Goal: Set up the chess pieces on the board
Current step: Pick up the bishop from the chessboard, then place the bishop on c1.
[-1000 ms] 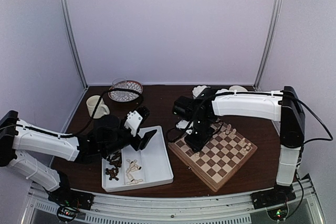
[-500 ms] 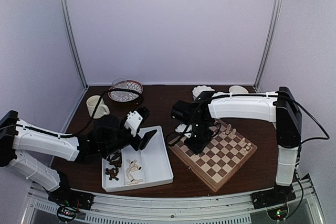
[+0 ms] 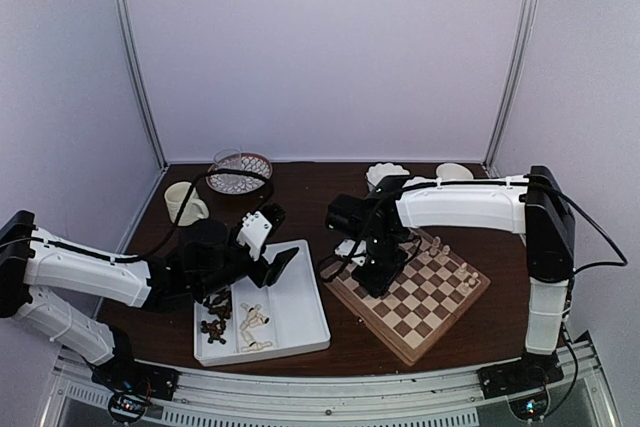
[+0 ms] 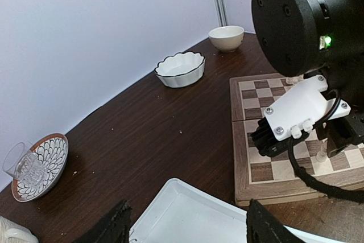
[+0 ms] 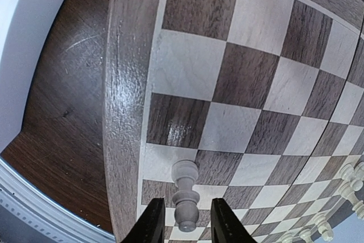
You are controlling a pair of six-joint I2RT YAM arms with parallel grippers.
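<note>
Currently, the right gripper [image 5: 186,220] is reaching down over the board [image 5: 239,83], at the row of squares just inside the light wood rim. Its jaws are standing narrow, one on each side of a cream chess piece [image 5: 185,192]. A thin sliver is showing between the piece and each of the fingers [image 5: 151,220], so it cannot be told whether they are pressing on it. The piece is sitting over an edge square, probably waiting to be picked up and moved to its place in the set-up. More cream pieces [image 3: 440,247] are standing along another edge of the board.

The left gripper [image 4: 187,226] is hovering above the white tray [image 3: 295,307] with its jaws wide apart and nothing between them. This posture is judged to be a standby: it is keeping clear of the board while staying near the supply. The tray is holding the dark chessmen [image 3: 213,330] in one compartment and the loose cream chessmen [image 3: 255,325] in the other, so each colour is lying separately for picking.

No brand, label or writing is showing legibly in any view. Green indicator lights are glowing on the right arm's wrist housing and at both arms' bases.
</note>
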